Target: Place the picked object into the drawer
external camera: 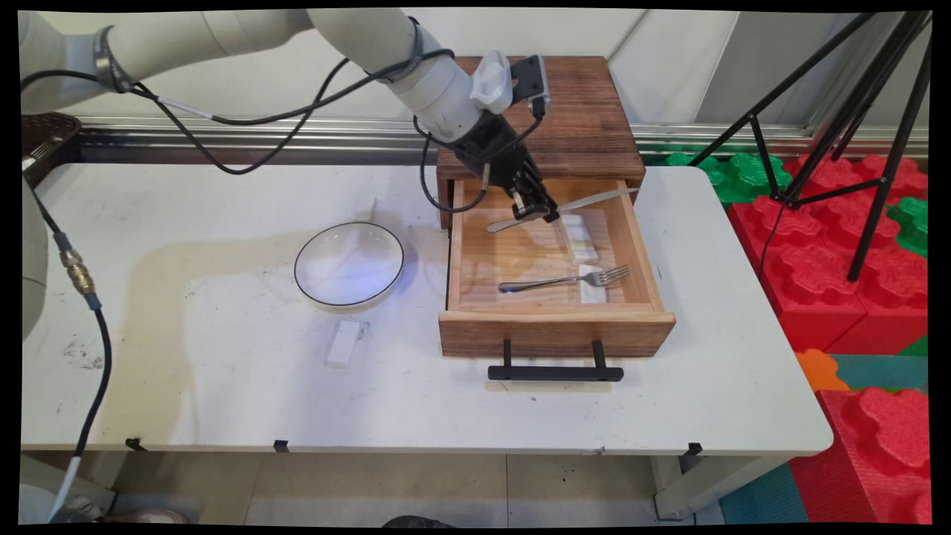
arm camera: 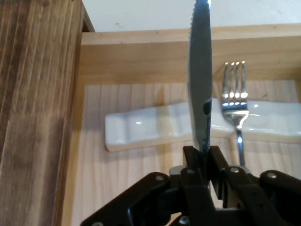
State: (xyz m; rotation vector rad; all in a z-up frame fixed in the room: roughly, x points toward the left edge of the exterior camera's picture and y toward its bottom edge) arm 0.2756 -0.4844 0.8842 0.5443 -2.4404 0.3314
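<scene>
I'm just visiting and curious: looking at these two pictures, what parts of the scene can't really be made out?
- Knife tip: cut off by the hand view's top edge.
- Knife handle: hidden behind the end effector in the hand view.
- White rests in the drawer: the knife hides where one ends and the other begins in the hand view.
- Fork handle: hidden below the end effector's linkage in the hand view.
- Dark thing at the main view's left edge: cut off.

1. A white plate point(external camera: 348, 264) with a dark rim sits on the white table point(external camera: 223, 386), left of the open wooden drawer point(external camera: 553, 334).
2. A small white block point(external camera: 343, 343), possibly a cutlery rest, lies just in front of the plate.
3. Red and green foam blocks point(external camera: 854, 282) stand right of the table, under a black tripod point(external camera: 862, 111).
</scene>
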